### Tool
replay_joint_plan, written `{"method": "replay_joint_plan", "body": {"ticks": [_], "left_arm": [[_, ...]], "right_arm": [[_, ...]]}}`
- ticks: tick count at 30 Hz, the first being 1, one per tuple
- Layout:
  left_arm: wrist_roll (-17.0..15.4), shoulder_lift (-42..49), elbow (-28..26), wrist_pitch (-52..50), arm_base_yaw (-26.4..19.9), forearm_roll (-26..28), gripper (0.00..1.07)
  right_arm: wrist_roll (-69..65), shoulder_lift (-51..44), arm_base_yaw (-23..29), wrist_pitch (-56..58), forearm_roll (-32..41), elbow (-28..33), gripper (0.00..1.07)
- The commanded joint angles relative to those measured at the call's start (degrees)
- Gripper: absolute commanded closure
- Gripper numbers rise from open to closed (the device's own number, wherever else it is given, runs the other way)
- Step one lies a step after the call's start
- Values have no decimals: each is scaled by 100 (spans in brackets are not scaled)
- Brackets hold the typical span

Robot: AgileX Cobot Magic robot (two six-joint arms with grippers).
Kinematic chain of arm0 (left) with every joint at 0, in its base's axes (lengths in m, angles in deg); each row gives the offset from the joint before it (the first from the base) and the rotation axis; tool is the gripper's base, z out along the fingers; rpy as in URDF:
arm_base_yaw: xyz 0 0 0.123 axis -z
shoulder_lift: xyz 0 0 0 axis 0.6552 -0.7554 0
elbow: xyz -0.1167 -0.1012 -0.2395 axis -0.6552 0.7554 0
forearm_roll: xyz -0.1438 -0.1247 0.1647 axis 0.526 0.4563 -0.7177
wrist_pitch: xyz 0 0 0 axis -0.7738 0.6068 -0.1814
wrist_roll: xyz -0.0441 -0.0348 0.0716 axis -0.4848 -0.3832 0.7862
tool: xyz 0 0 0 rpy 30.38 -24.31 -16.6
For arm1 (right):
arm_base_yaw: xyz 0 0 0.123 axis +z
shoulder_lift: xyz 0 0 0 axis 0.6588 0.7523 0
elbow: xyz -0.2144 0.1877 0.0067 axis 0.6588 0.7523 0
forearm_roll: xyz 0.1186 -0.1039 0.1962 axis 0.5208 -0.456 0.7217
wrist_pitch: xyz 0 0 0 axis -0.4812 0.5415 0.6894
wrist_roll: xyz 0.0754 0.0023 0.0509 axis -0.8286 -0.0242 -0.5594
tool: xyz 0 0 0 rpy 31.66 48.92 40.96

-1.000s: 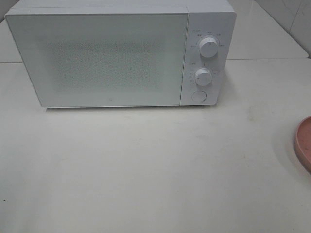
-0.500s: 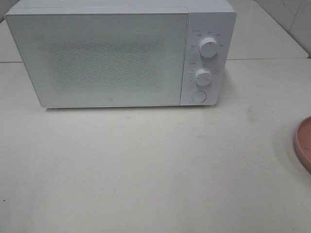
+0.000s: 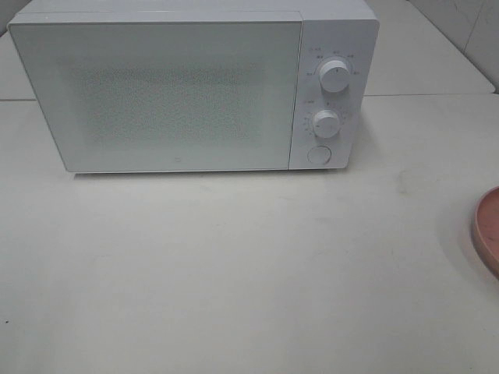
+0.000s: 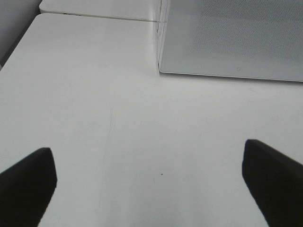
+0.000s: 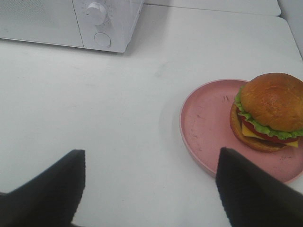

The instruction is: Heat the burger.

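The burger (image 5: 270, 111), with a glossy brown bun, green lettuce and yellow cheese, sits on a pink plate (image 5: 208, 118) in the right wrist view. My right gripper (image 5: 150, 163) is open and holds nothing; it hovers over the table short of the plate, apart from the burger. In the exterior high view only the plate's rim (image 3: 487, 230) shows at the right edge, and the burger is out of frame. The white microwave (image 3: 195, 86) stands at the back with its door shut. My left gripper (image 4: 147, 163) is wide open over bare table, well in front of the microwave's door (image 4: 232, 38).
The microwave has two knobs (image 3: 334, 75) and a round button (image 3: 318, 154) on its right panel. The white table (image 3: 234, 273) stretches in front of it. A seam between two tabletops runs behind the microwave. Neither arm shows in the exterior high view.
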Motion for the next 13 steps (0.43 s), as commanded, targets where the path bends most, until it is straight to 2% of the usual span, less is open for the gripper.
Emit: {"method": "replay_joint_plan", "body": {"ticks": [1, 13], "left_arm": [[-34, 149, 17, -46, -23, 69, 6], [-34, 149, 17, -46, -23, 69, 6]], "right_arm": [[92, -92, -23, -17, 11, 11, 32], [92, -92, -23, -17, 11, 11, 32]]}}
